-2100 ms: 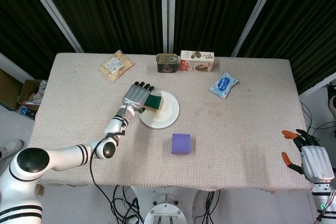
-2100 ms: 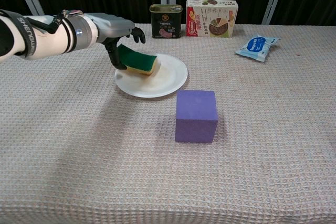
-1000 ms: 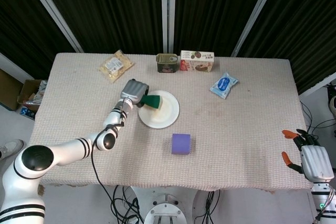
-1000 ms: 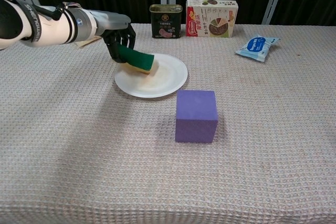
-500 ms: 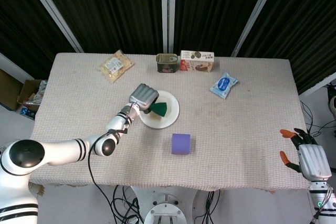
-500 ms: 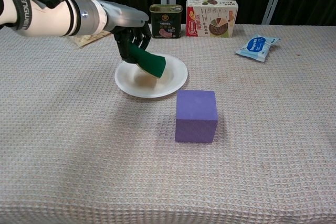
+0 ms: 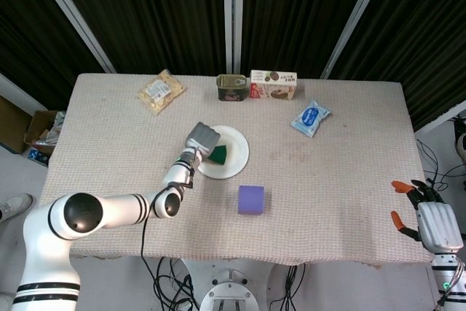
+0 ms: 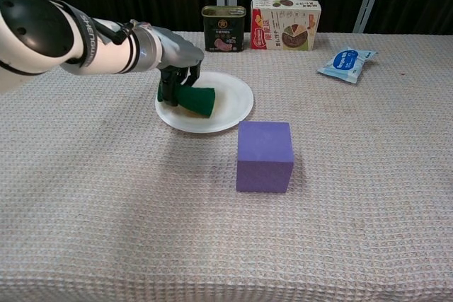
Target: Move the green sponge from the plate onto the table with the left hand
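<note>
My left hand (image 8: 177,68) (image 7: 202,139) grips the green sponge (image 8: 197,100) (image 7: 218,154) by its left end, fingers curled round it. The sponge hangs tilted just over the left half of the white plate (image 8: 237,107) (image 7: 237,162); whether it touches the plate I cannot tell. My right hand (image 7: 429,218) stays off the table's right front corner with fingers apart and nothing in them; the chest view does not show it.
A purple cube (image 8: 265,155) (image 7: 251,199) stands in front of the plate. At the back stand a tin can (image 8: 224,28), a printed box (image 8: 285,24), a blue packet (image 8: 346,64) and a snack bag (image 7: 161,91).
My left hand closed on the sponge, lifted it off the plate, then drew nearer and lowered, with the sponge still over the plate's left half. The right hand stayed put.
</note>
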Controlling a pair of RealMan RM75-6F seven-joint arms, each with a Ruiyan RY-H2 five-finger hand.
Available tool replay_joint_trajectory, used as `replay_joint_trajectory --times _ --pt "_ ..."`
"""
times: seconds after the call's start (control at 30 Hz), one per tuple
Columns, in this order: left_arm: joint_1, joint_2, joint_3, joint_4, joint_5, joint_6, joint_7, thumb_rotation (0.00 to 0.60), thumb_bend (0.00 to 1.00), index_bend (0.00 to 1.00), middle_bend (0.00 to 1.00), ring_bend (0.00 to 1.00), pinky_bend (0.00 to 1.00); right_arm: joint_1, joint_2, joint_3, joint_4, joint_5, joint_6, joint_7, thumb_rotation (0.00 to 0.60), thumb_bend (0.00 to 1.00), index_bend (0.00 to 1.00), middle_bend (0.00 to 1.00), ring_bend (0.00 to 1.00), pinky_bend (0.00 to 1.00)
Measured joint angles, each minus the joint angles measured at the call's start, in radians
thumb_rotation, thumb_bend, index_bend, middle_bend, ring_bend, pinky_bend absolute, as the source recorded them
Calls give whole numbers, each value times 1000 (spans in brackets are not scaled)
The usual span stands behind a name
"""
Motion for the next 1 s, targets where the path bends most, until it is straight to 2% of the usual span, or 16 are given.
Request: replay_joint_trajectory --times 0.13,0.4,0.47,0.57,0.83,1.0 --pt "-1 26 -2 -45 6 25 0 600 404 580 648 520 365 -1 -2 1 7 -4 5 8 600 263 246 310 159 244" --pt "13 168 -6 -257 35 97 -14 600 406 580 648 520 365 3 -13 0 24 -14 4 23 600 263 246 310 159 250" --pt "11 175 -1 -268 26 99 -7 600 407 580 648 520 365 2 -14 0 25 -14 5 23 600 264 246 310 159 250" --pt "5 146 9 -236 3 92 10 600 407 581 649 520 365 -1 -12 -1 25 -11 8 24 600 263 246 310 159 250" --pt "-22 7 42 -48 -103 52 92 600 408 586 655 521 366 -8 -8 -1 22 -10 17 25 600 263 246 311 159 250" --pt "-28 -4 43 -33 -127 56 117 600 407 588 657 526 371 -10 -10 -1 27 -14 23 31 600 263 246 311 159 250"
